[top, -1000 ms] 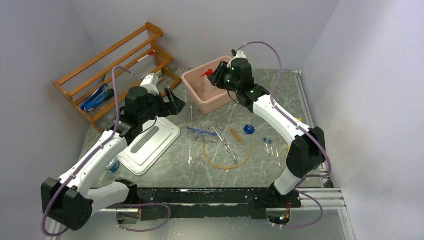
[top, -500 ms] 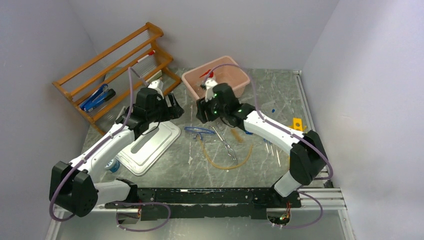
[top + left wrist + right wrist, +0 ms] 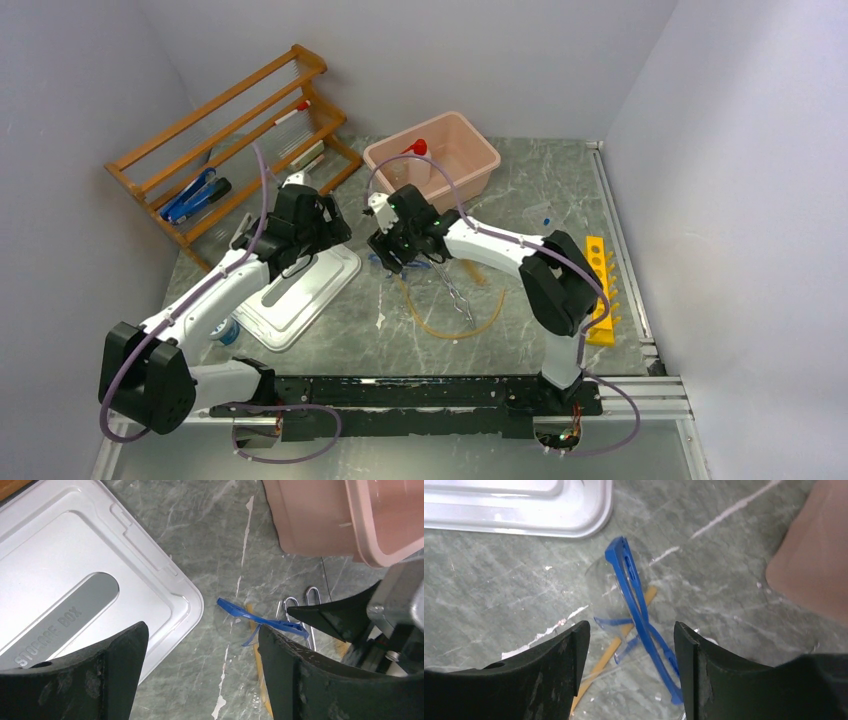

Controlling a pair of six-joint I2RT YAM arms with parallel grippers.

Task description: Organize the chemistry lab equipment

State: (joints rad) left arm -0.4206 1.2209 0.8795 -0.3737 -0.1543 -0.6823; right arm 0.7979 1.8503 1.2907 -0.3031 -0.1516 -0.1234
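Top external view finds both arms reaching from the near edge of a grey-green marbled table [image 3: 390, 350] toward its middle. Closest to the bases, a loop of tan tubing [image 3: 445, 332] lies flat on the surface, with metal tongs [image 3: 457, 295] lying inside the loop. A yellow tube rack [image 3: 603, 310] rests along the right-hand rail, partly behind the right arm's elbow. To the left, a white lid [image 3: 300, 285] lies flat on the table.

Just beyond the loop, blue-framed goggles [image 3: 634, 587] lie on the table near the lid's corner, with one end of the tubing passing under them. The right gripper [image 3: 630, 627] hangs directly over them, jaws spread apart and pointing down. The right wrist view shows the blue frame in the gap between the two fingers, and nothing is gripped. The left gripper [image 3: 202, 635] hovers by the lid's corner, jaws spread wide and empty. In the left wrist view the goggles lie beyond the tip of its right-hand finger, with a dark finger of the other gripper at the right edge.

Farther back, a pink tub [image 3: 480, 145] stands open, and a white red-capped bottle [image 3: 418, 147] shows inside it. At the far left, against the wall, an orange wooden shelf [image 3: 230, 110] holds blue and black items too small to identify
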